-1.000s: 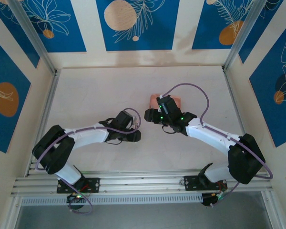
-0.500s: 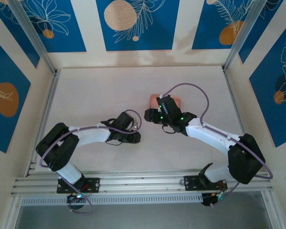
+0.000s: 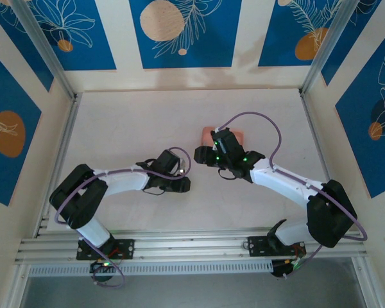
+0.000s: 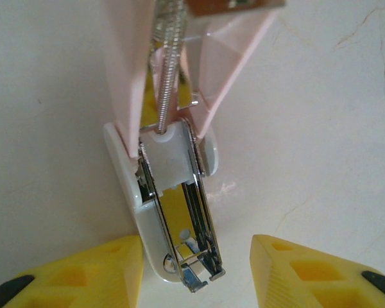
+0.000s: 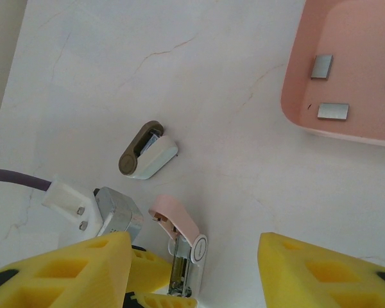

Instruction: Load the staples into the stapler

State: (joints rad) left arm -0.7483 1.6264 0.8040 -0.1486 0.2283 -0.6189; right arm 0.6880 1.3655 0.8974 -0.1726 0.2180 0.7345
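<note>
The pale table point(image 3: 135, 122) carries everything. Above it hangs the right gripper point(image 5: 192, 247), its yellow fingers spread wide with nothing between them. The left gripper point(image 4: 196, 273) sits low, jaws parted, straddling the pink stapler point(image 4: 173, 167) (a gap shows beside the right finger, so it is not clamped). That stapler is flipped open, with its spring and magazine bared. The pink tray point(image 5: 294, 102) lies well apart from it. A brown-and-white stapler point(image 5: 147, 153) lies on the table. The staples point(image 5: 333, 111), small grey strips, rest inside the tray.
</note>
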